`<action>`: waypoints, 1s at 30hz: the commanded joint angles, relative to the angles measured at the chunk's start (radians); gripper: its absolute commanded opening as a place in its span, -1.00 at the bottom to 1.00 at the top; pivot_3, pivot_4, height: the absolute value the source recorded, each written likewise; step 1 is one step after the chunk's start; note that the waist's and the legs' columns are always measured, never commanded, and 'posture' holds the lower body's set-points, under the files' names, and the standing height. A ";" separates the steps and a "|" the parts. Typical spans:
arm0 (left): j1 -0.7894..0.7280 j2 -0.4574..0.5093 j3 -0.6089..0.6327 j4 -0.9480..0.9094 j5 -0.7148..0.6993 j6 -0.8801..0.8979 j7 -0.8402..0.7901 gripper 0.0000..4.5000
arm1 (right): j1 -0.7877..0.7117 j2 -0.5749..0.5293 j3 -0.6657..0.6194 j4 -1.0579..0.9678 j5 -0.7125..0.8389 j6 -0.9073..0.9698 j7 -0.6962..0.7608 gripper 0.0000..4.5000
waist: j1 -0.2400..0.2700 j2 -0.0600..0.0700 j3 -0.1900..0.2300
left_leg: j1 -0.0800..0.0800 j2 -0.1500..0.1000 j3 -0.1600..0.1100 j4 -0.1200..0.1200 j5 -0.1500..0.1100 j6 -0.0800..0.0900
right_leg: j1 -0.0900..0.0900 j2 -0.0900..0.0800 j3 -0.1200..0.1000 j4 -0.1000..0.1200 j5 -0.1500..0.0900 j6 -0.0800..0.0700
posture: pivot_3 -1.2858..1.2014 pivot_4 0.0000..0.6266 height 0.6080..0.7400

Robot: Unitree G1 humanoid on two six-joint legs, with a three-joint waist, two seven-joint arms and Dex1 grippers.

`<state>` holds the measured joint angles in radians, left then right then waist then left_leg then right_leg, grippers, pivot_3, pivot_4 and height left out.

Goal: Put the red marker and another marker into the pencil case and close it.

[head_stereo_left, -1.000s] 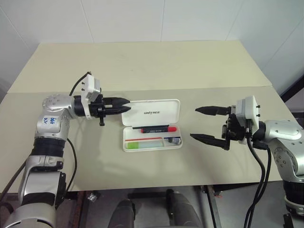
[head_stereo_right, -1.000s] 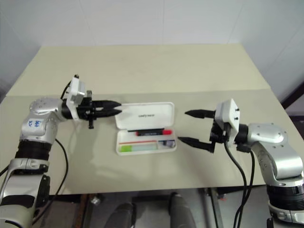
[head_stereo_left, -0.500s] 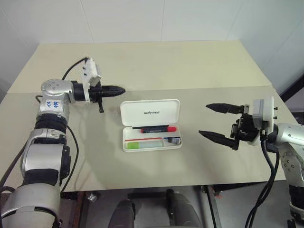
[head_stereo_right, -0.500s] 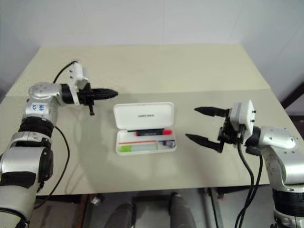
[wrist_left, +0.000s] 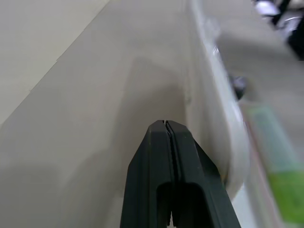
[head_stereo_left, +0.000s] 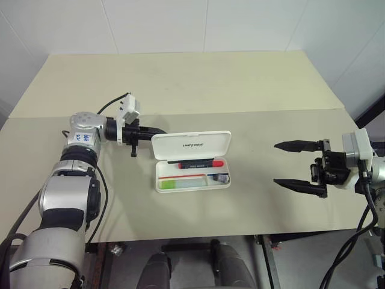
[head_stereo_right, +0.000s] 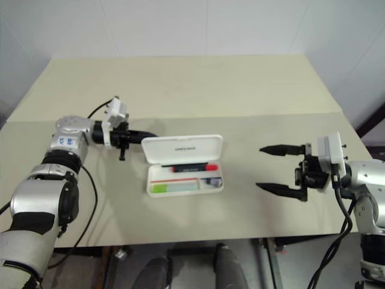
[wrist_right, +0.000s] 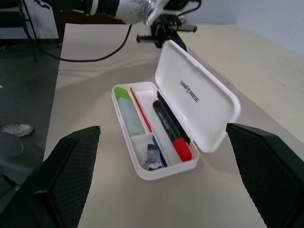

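The pencil case (head_stereo_left: 191, 161) was found open on the counter (head_stereo_left: 180, 84), the red marker (head_stereo_left: 201, 162) and lime-green marker (head_stereo_left: 171, 184) already lying in its tray. The left claw (head_stereo_left: 161, 130), pinched shut and empty, was positioned just behind the raised lid, apparently to push it closed. The right claw (head_stereo_left: 295, 164) was held spread wide, well clear of the case.

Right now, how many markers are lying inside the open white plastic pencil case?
2: the black marker with the red cap along the tray's hinge side, and the lime-green marker in the front compartment.
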<state>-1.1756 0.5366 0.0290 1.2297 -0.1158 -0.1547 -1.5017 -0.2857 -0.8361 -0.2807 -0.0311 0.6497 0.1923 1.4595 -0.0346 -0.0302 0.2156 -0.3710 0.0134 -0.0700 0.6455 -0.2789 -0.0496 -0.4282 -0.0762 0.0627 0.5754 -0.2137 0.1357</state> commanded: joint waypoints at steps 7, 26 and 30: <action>0.092 0.123 -0.330 -0.300 -0.209 0.047 -0.113 -0.98 | -0.037 -0.020 -0.010 0.008 0.013 -0.034 0.041 1.00 | 0.001 0.000 0.000 | 0.000 0.000 0.000 0.000 0.000 0.000 | 0.000 0.000 0.001 0.001 0.000 0.000 | 0.03 -0.52 1.00; 0.130 0.047 -0.557 -0.302 -0.183 -0.313 -0.113 -0.98 | -0.076 0.008 0.045 0.038 0.005 -0.052 0.044 1.00 | 0.007 0.000 0.000 | 0.000 0.000 0.000 0.002 0.000 0.000 | 0.000 0.000 0.001 0.000 -0.002 -0.003 | 0.03 -0.52 1.00; 0.111 0.012 -0.561 -0.229 -0.116 -0.426 -0.113 -0.98 | -0.082 0.021 0.055 0.038 -0.002 -0.054 0.038 1.00 | 0.008 0.000 0.000 | 0.000 0.000 0.000 0.003 0.000 0.000 | 0.001 0.000 0.001 0.000 -0.003 -0.006 | 0.03 -0.52 1.00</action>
<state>-1.0536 0.5552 -0.5259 0.9632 -0.2790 -0.5318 -1.5024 -0.3501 -0.8157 -0.2158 0.0113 0.6434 0.1535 1.4890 -0.0267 -0.0299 0.2157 -0.3712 0.0131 -0.0700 0.6481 -0.2791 -0.0499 -0.4274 -0.0763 0.0638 0.5756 -0.2168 0.1301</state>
